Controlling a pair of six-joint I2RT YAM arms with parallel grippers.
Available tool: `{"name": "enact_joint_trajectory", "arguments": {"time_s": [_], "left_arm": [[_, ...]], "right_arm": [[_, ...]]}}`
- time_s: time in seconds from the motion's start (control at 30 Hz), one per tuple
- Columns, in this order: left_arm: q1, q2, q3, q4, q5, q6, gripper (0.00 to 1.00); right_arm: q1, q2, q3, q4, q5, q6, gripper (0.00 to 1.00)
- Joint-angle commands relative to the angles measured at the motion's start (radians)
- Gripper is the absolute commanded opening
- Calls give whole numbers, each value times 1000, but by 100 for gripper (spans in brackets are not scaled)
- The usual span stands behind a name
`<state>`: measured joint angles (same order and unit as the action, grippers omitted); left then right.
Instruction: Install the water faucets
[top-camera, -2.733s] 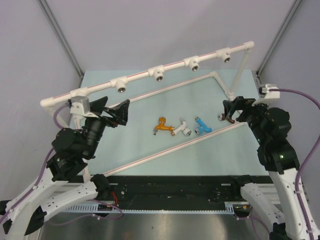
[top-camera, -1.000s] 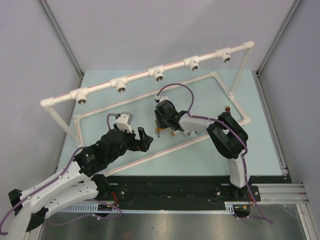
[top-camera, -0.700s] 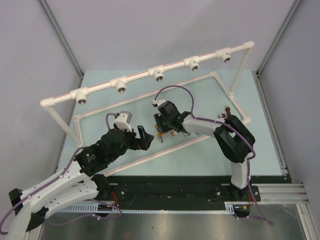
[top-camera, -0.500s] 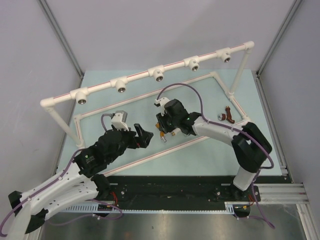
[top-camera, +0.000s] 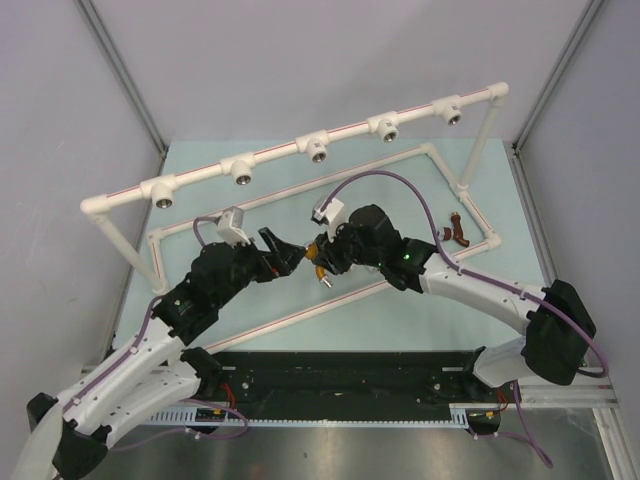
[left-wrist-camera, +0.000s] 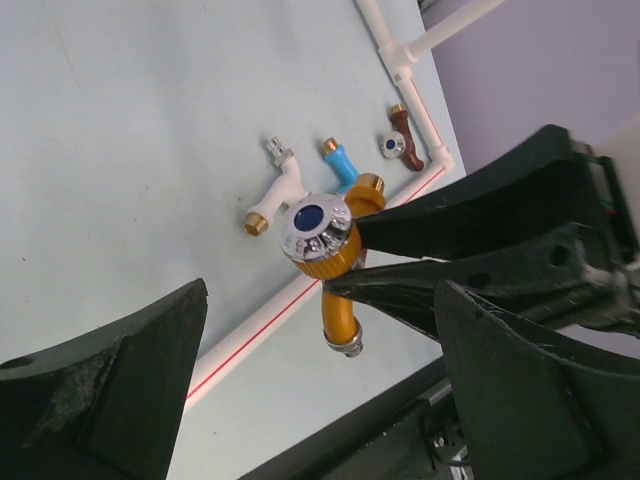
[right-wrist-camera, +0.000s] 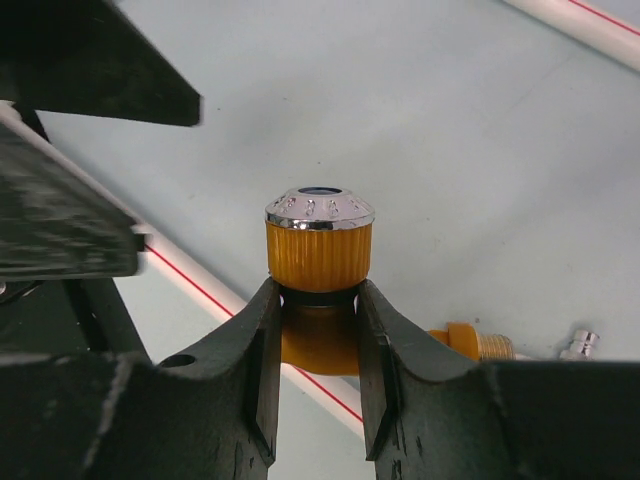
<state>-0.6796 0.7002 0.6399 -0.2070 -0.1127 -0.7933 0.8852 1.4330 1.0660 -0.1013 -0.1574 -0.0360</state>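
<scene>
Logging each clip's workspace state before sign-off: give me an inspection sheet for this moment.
Surface: pale blue-green table mat, no marks seen.
Job's things: orange plastic faucet with chrome cap held in the right fingers; white plastic faucet, blue plastic faucet and dark red-brown plastic faucet lie on the mat; sockets of the white pipe frame all unfilled.
Clutter: nothing seen.
Grippers: right fingers shut on the orange faucet below its cap; left fingers open, close beside it.
Cables: purple cable arches above the right wrist.
Surroundings: grey enclosure walls.
</scene>
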Motion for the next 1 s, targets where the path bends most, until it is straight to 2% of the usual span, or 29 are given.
{"name": "enact_joint_trajectory", "arguments": {"time_s": [0.0,0.4,0.67,0.87,0.97], "left_arm": [[37,36,18,54,134,-50,98],[48,96,15,126,255,-70,89],[54,101,-8,184,281,-129,83],[55,90,-22,198,291,-156,65],[55,84,-25,202,292,-170,47]], "right_arm": [[26,-75,-3,71,-34,-56,8],[64,-126,-6,63,-47,-87,8],[95,-141,-14,66,-28,-87,8],[107,-167,-21,72,-8,-81,8],[112,-172,-21,74,-2,-74,8]]}}
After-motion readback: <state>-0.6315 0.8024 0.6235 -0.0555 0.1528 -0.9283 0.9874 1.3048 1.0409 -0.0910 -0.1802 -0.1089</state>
